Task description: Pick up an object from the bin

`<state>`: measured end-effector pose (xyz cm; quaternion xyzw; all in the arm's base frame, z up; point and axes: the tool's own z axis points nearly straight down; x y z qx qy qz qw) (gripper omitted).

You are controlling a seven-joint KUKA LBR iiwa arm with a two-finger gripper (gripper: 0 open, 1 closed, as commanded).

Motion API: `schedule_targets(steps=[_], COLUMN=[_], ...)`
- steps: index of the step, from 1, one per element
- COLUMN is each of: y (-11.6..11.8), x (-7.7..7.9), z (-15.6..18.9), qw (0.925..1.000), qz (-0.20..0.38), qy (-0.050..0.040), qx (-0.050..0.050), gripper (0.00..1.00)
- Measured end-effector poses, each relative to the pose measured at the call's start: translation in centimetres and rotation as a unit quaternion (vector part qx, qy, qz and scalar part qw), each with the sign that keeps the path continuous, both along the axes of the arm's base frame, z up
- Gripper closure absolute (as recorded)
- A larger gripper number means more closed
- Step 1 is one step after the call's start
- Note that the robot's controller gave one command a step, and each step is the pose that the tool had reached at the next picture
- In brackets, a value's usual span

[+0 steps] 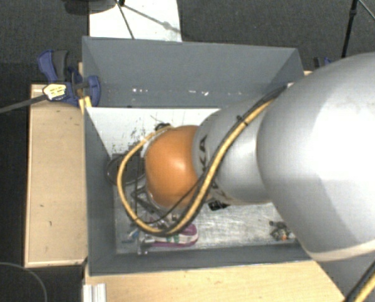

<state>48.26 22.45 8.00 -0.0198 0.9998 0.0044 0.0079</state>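
Over the bin's middle and right side, the silver arm [313, 168] reached in and covered most of the floor. The grey metal bin [187, 68] stood with its tall back wall bare. At the arm's wrist, the orange cover [168, 165] hung above the left half of the floor, and a yellow and black cable [120, 178] looped round it. Beneath the cover, the gripper [146, 222] sat low near the front left corner. Whether it was open or closed, or had hold of anything, could not be told, because the cover hid it. Just beside it, against the front wall, lay a flat purple and white thing [178, 236] of unclear kind, the likeliest thing for the pick. A small dark thing [279, 233] lay well apart, by the front wall toward the right corner.

The step in hand appeared to be the descent onto the purple thing. Doing it well would call for coming straight down, closing across its narrower side, and keeping off the front wall, which stood close enough to catch the gripper.

The bin floor [238, 222] was pale, scuffed metal speckled with dark marks, so a flat thing might slide on it rather than lift. Room looked tight at the front and left walls and freer toward the back.
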Motion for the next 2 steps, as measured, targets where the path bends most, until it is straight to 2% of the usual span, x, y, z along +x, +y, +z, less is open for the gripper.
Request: schedule_targets(steps=[1, 2], y=[-0.3, -0.1], x=[-0.4, 0.5], z=[-0.2, 14.2], qw=[1.0000, 0.9998], qz=[-0.005, 0.021], qy=[0.0066, 0.0032], qx=[-0.004, -0.003], gripper=[1.00, 1.00])
